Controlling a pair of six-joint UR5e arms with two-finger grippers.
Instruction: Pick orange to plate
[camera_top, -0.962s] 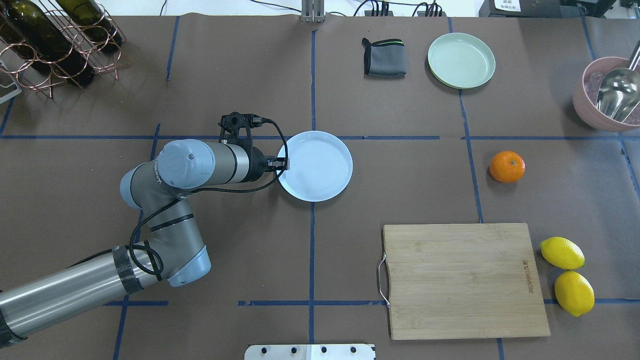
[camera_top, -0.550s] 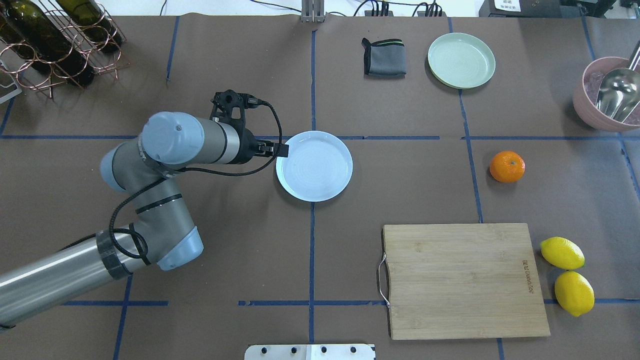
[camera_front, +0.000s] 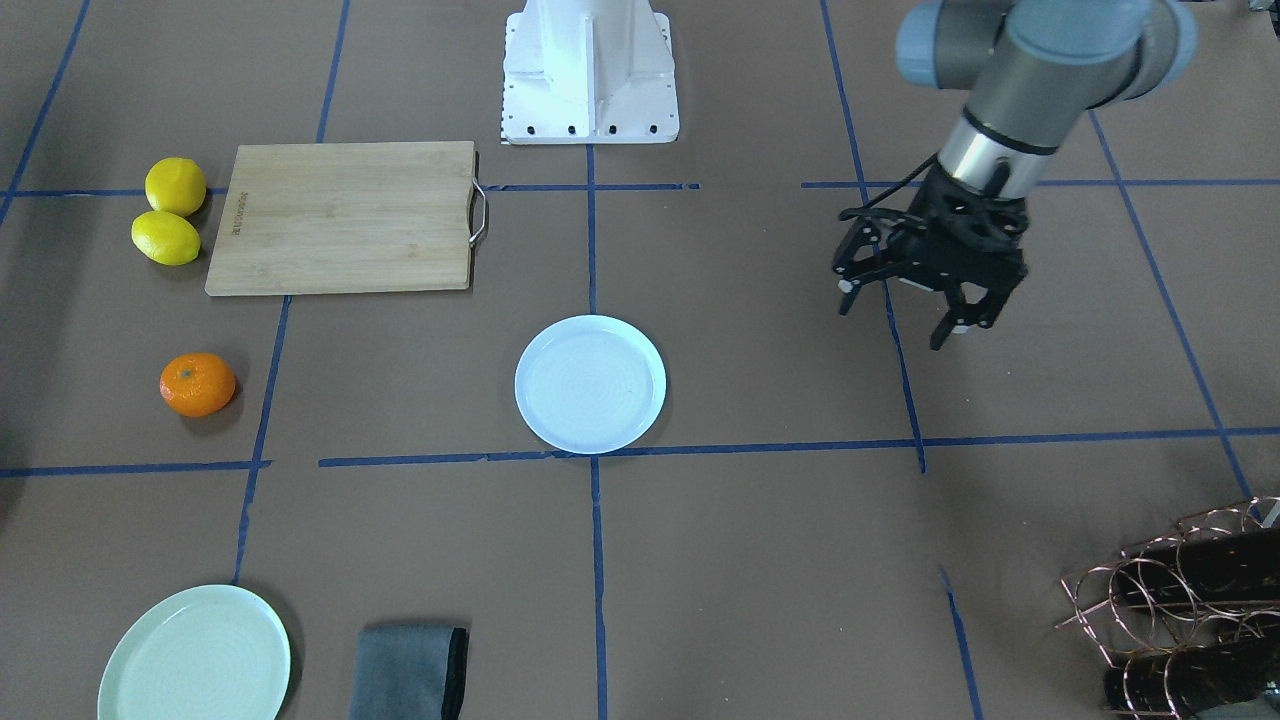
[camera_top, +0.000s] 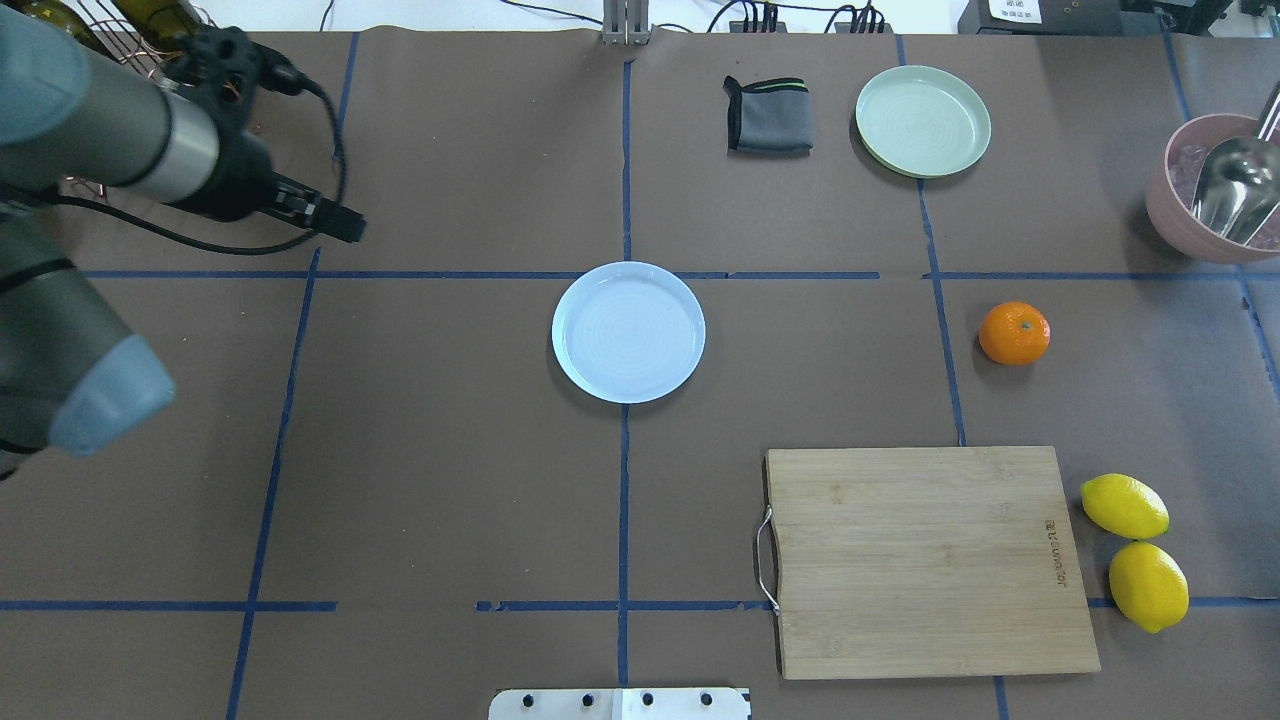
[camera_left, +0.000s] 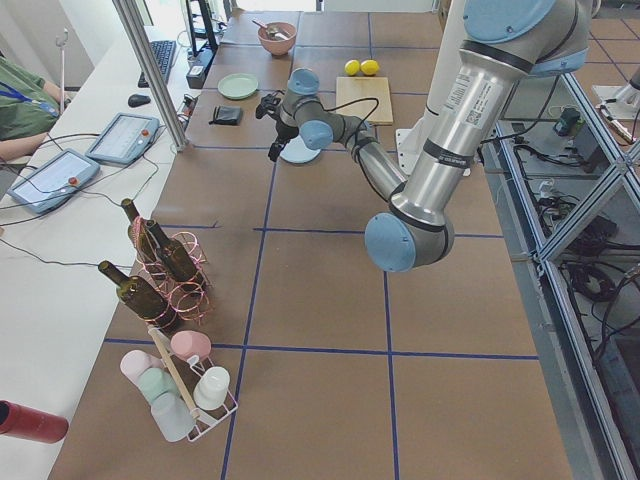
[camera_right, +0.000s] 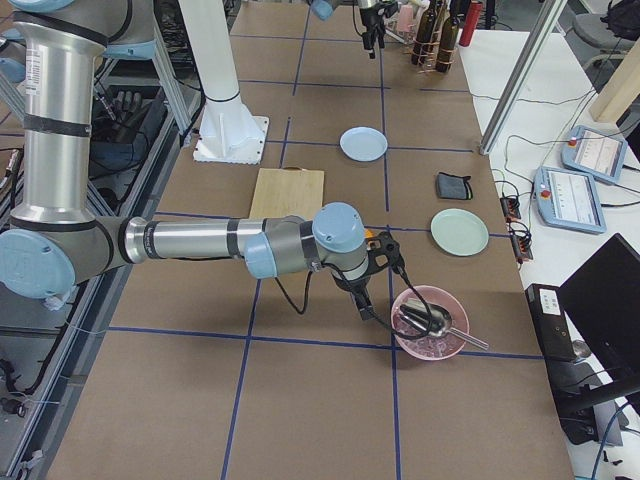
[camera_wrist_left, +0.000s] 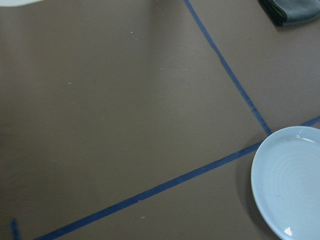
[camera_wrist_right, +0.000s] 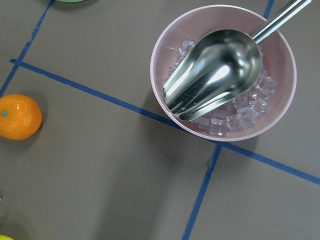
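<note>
Seen from overhead: plate (camera_top: 628, 332) at centre of counter (camera_top: 450, 450); orange (camera_top: 1014, 333) well apart at 3 o'clock; cutting board (camera_top: 930, 560) at 4 o'clock, lemons (camera_top: 1124, 506) just beside, further right.

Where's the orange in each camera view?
Front-facing: orange left of middle.
Overhead: orange right of middle.
Exterior left: cannot make it out.
Exterior right: orange near centre.
Left wrist: absent.
Right wrist: orange at left edge.
Landmark: wooden cutting board, near it in front-facing, overhead, exterior right.

Cutting board (camera_top: 930, 560) logo illegible
</note>
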